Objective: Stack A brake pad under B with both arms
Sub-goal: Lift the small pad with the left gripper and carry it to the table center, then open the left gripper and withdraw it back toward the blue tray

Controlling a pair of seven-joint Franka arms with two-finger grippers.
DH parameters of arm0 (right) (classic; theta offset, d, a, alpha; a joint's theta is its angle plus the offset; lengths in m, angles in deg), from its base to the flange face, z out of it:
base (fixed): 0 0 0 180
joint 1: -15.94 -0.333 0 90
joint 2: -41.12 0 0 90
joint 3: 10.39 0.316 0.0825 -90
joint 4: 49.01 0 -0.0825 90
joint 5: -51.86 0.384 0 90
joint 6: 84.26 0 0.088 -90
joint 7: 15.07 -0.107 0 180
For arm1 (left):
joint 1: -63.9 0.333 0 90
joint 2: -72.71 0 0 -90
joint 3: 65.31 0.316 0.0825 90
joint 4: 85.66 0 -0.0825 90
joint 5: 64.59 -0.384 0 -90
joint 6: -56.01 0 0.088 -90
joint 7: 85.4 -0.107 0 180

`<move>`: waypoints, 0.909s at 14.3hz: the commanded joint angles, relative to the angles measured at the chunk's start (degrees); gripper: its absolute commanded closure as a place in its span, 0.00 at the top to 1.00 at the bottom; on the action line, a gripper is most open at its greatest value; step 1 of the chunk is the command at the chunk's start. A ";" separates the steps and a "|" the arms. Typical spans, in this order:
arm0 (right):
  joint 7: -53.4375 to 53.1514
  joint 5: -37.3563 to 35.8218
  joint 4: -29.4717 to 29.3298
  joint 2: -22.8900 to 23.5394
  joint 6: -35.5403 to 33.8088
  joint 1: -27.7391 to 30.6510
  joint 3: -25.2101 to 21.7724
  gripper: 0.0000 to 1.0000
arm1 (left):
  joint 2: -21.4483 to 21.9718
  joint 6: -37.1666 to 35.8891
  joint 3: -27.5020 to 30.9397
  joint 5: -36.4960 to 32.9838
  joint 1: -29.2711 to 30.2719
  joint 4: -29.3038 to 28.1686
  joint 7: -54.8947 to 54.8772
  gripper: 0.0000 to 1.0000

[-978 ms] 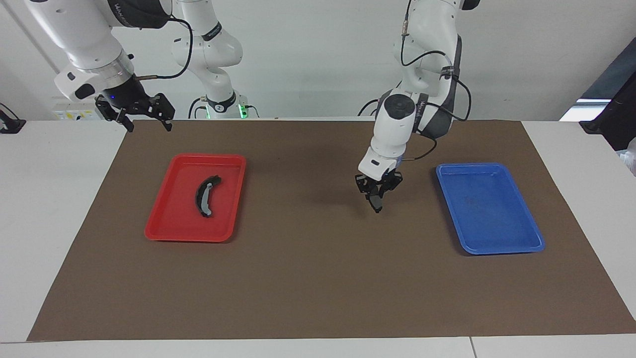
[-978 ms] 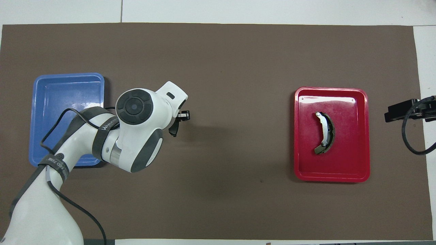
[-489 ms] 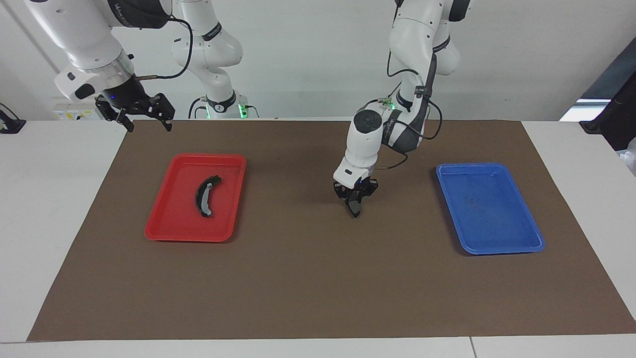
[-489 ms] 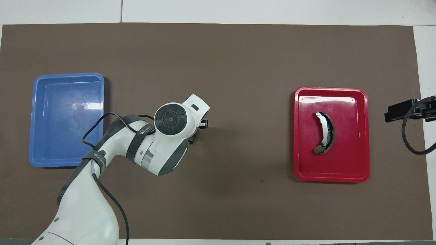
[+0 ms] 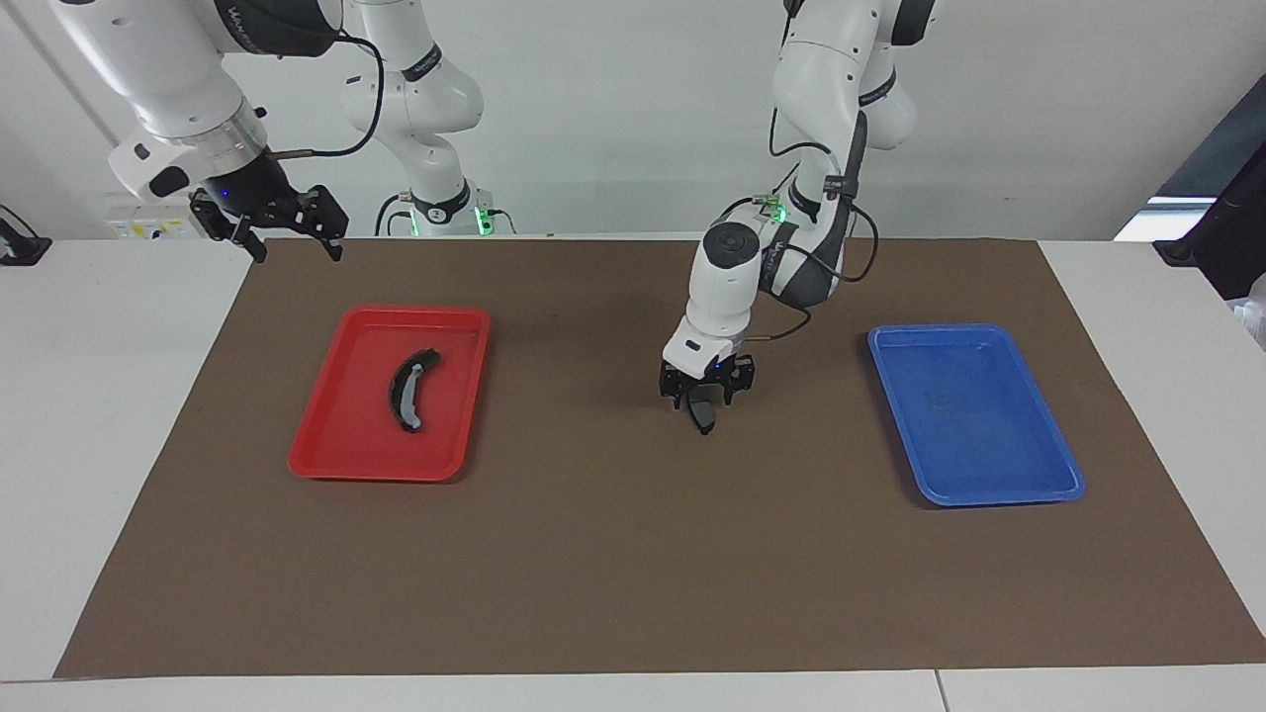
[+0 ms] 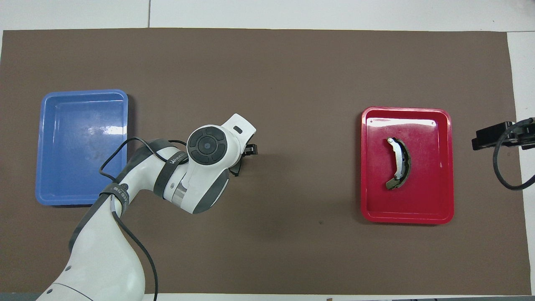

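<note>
A brake pad (image 5: 703, 414), short and dark grey, is on edge in my left gripper (image 5: 704, 398), which is opening around it low over the middle of the brown mat. Its lower end is at or just above the mat. In the overhead view the arm hides all but a sliver of the pad (image 6: 237, 169). B (image 5: 407, 393), the long black crescent with a light grey strip, lies in the red tray (image 5: 326, 465) toward the right arm's end; it also shows in the overhead view (image 6: 400, 164). My right gripper (image 5: 287, 242) waits open and empty, raised over the mat's edge.
An empty blue tray (image 5: 974, 415) lies toward the left arm's end of the brown mat (image 5: 633, 574). The red tray (image 6: 407, 219) and blue tray (image 6: 83, 146) sit about equally near the robots. White table borders the mat.
My left gripper has carried A brake pad from beside the blue tray toward the middle of the mat and lowered it. In the last half second it barely moved. The right arm has not moved.
</note>
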 commanded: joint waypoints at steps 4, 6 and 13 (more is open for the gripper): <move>0.98 -0.31 1.23 -1.28 -0.29 0.31 0.29 1.00 | 10.28 -11.82 0.43 -0.85 12.15 -0.85 -13.30 1.00; 0.98 -0.31 1.23 -1.28 -0.29 0.31 0.29 1.00 | 13.36 -16.74 0.51 -0.85 18.03 -0.68 -20.42 1.00; 2.65 0.04 11.64 -4.52 7.38 -2.42 1.17 1.00 | 19.79 -32.29 0.69 -0.85 34.32 6.85 -41.02 1.00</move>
